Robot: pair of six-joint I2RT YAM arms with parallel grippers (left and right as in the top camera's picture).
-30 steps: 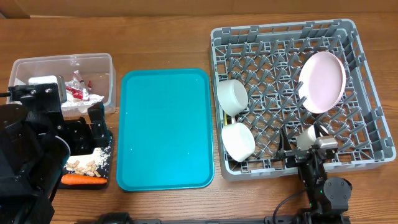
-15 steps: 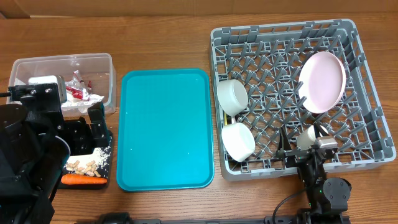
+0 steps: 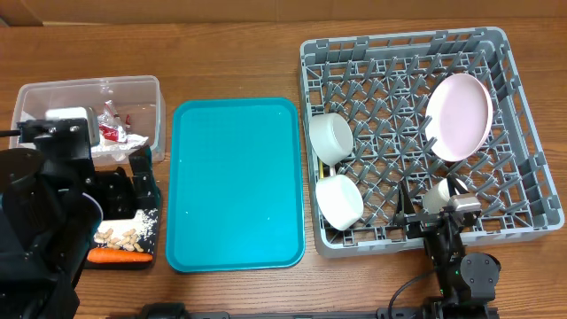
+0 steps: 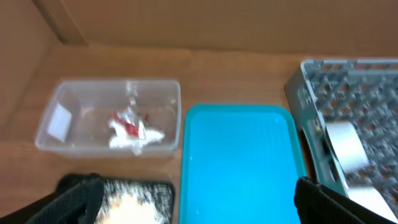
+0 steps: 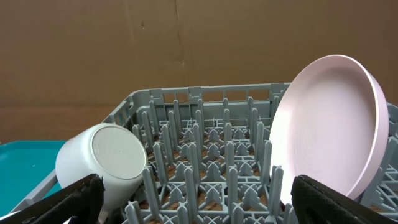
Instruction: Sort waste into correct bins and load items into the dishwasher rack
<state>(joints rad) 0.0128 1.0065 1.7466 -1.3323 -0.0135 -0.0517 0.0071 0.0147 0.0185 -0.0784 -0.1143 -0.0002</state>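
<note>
— Grey crate on the right: what did it hold?
— The dishwasher rack (image 3: 403,40) held the pink plate (image 3: 459,115) standing on edge among the pegs. 2 pale bowls (image 3: 331,137) lay on their sides along its left wall, and the small white cup (image 3: 436,197) sat near the front, just beside my right wrist.
— And your right fingers?
— My right fingers (image 5: 74,196) were spread wide with nothing between them. They were low at the rack's front edge, facing 1 bowl and the plate.
— The left ones?
— My left fingers (image 4: 74,193) were spread wide too, and empty, over the black tray (image 4: 160,194). Beige crumbs (image 3: 124,232) and the orange carrot (image 3: 118,256) lay in that tray.
— The rest of the waste?
— The red-and-silver wrapper (image 4: 127,124) and the crumpled napkin (image 4: 140,138) lay touching in the clear tub (image 3: 89,86), just behind the black tray. The teal tray (image 3: 235,182) sat on the bench (image 3: 230,53) between the bins and the rack.
</note>
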